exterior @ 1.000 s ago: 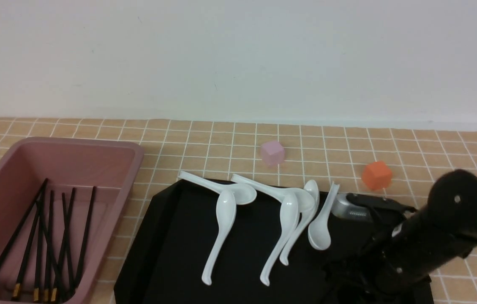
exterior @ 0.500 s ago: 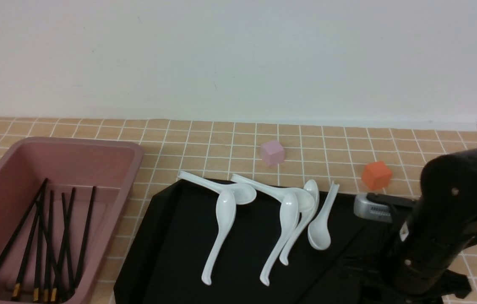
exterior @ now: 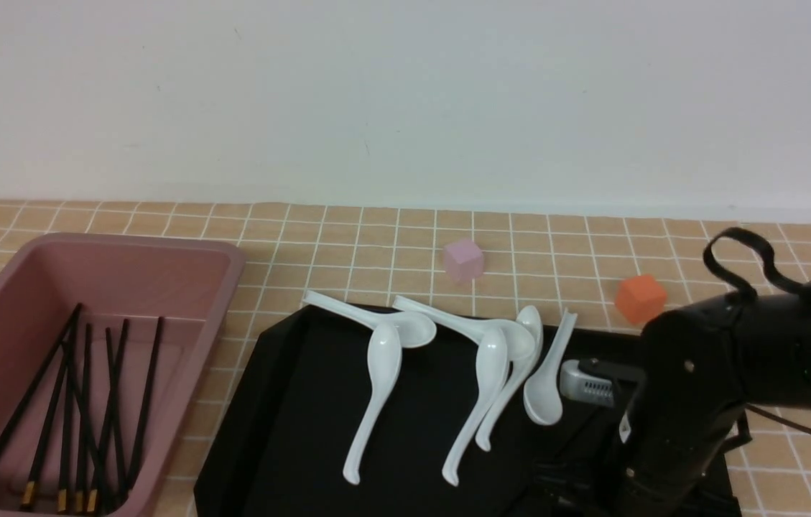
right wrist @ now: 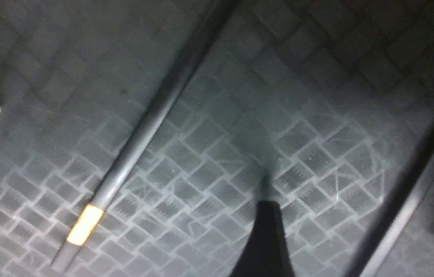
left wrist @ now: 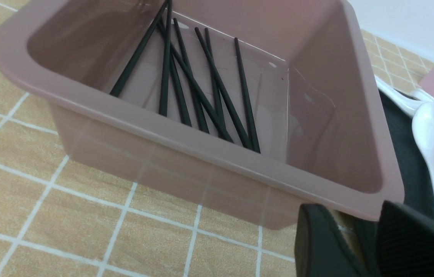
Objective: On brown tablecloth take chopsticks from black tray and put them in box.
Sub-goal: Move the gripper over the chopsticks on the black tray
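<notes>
Spoons (exterior: 380, 373) crowding black tray (exterior: 290, 431), right gripper (right wrist: 359, 215) spread beside loose chopsticks (right wrist: 124, 154), orange cube (exterior: 640, 298) beyond, left gripper (left wrist: 366, 238) slightly parted.

glossy black tray (exterior: 304, 424), smooth pink plastic box (exterior: 234, 267), shiny white spoons (exterior: 381, 373).

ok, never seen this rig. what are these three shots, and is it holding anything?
A two-armed robot. The wide shot looks forward from between the arms; the black bulk is its right arm. The other two come from wrist cameras. On the brown tablecloth: a pink box holding chopsticks, a black tray with white spoons, a pink cube, an orange cube. The right end effector is open close to the tray, beside two chopsticks lying there. The left end effector sits open by the box. Nothing is held.
</notes>
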Tool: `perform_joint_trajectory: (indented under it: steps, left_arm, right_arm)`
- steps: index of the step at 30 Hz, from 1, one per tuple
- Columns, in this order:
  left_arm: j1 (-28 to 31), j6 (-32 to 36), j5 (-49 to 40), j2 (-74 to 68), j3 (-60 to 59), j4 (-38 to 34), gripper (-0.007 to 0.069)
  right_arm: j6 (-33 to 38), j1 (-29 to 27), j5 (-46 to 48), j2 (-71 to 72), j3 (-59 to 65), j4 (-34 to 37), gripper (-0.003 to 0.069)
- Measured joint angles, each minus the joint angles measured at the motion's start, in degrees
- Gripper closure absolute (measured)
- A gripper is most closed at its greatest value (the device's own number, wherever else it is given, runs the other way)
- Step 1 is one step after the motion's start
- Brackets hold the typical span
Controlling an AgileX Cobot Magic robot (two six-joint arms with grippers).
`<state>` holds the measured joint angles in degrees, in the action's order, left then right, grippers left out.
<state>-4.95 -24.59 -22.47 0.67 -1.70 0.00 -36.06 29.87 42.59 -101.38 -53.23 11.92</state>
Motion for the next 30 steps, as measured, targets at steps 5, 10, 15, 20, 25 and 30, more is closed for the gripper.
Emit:
perform_joint_trajectory:
  steps: [5, 10, 15, 20, 25, 30]
  left_arm:
    - [0.0, 0.0, 0.0, 0.0, 0.0, 0.0, 0.0386]
    - [0.0, 0.0, 0.0, 0.0, 0.0, 0.0, 0.0386]
    - [0.0, 0.0, 0.0, 0.0, 0.0, 0.0, 0.0386]
    - [0.0, 0.0, 0.0, 0.0, 0.0, 0.0, 0.0386]
    - [0.0, 0.0, 0.0, 0.0, 0.0, 0.0, 0.0386]
    - [0.0, 0.0, 0.0, 0.0, 0.0, 0.0, 0.0386]
  right_arm:
    - [2.4, -0.1, -0.7, -0.6, -0.4, 4.9, 0.0158]
    - [12.1, -0.1, -4.0, -1.1, -0.5, 15.8, 0.0247]
    - [16.5, -0.1, -6.3, -1.8, -0.4, 23.4, 0.031]
    - [17.2, -0.1, -7.6, -2.1, -0.4, 26.5, 0.0328]
    - [16.0, -0.1, -8.0, -2.2, -0.4, 28.1, 0.0302]
    - [13.8, -0.1, -8.1, -2.2, -0.5, 29.4, 0.0265]
